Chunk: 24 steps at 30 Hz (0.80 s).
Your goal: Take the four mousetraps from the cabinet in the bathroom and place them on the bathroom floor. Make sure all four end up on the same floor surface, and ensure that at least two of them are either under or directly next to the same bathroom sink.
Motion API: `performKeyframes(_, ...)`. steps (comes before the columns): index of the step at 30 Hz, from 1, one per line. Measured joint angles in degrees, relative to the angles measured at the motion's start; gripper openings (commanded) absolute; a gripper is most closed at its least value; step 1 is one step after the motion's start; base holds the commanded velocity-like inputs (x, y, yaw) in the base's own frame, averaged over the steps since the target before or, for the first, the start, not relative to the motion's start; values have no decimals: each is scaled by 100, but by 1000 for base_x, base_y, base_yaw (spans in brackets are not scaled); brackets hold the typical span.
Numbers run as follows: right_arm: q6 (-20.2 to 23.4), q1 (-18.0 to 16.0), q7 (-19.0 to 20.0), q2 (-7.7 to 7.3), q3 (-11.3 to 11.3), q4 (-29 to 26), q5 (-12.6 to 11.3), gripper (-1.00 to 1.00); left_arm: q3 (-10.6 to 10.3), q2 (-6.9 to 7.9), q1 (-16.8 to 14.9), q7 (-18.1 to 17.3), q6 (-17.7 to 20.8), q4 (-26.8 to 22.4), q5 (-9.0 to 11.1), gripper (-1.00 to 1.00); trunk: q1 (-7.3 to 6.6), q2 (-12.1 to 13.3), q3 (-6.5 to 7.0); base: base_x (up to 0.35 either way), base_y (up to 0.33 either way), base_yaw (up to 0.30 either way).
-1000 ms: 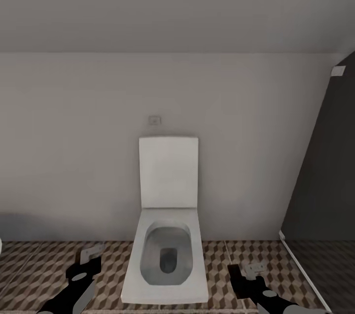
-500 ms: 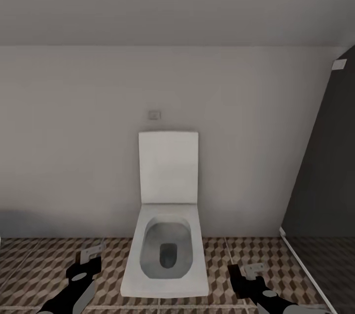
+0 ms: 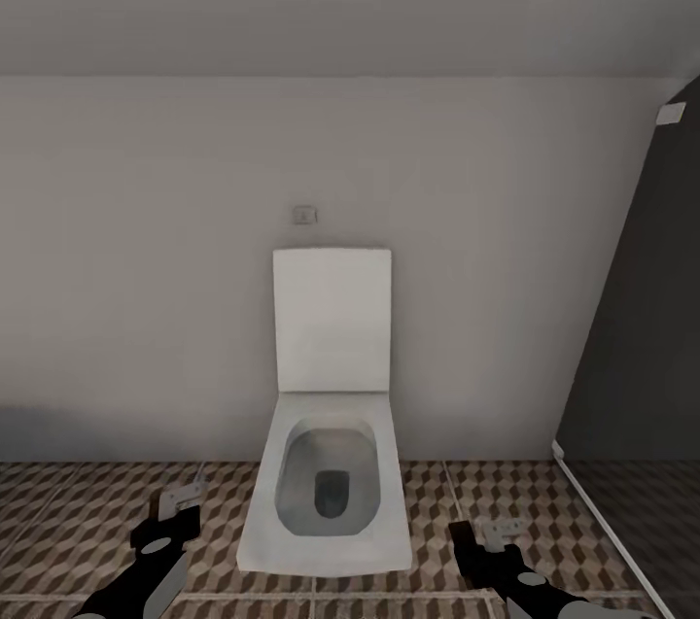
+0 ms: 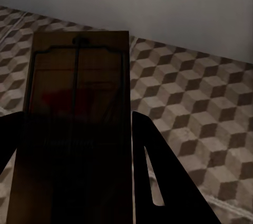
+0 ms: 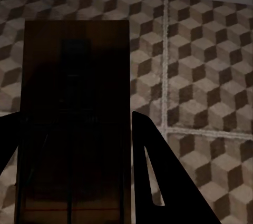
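My left gripper (image 4: 74, 124) is shut on a brown wooden mousetrap (image 4: 76, 103) with dark wire parts, held above the cube-patterned bathroom floor (image 4: 200, 103). A second mousetrap (image 5: 74, 103) sits between the fingers of my right gripper (image 5: 74, 124), which is shut on it over the same tiles (image 5: 200, 50). In the head view the left gripper (image 3: 170, 527) and right gripper (image 3: 483, 546) hang low on either side of a toilet, each with a small trap (image 3: 181, 500) (image 3: 504, 529) at its tip. The cabinet and the bathroom sink are out of view.
A white toilet (image 3: 326, 493) with its lid (image 3: 332, 320) up stands against the pale wall (image 3: 146, 259), straight ahead between my arms. A dark grey partition (image 3: 642, 337) rises at the right, with a pale strip along its foot. Patterned tiles (image 3: 78, 522) stretch to both sides.
The whole head view has shifted: the wall and toilet sit higher in the picture and more floor shows, so the camera moved. Both grippers keep their traps and their places.
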Motion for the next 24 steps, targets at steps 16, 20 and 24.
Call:
performKeyframes(16,0,0,0,1,0,0,2,-100,5,2,0,-15,0,-3,19,-100,264,-483,-216,0,0,0)
performKeyframes(20,0,0,-1,0,0,0,2,-100,8,5,0,-17,0,-2,30,-100,264,-483,-216,0,0,0)
performKeyframes(24,0,0,-1,-1,0,0,-1,-100,19,10,0,-18,0,-4,30,-100,330,-602,-269,0,0,0)
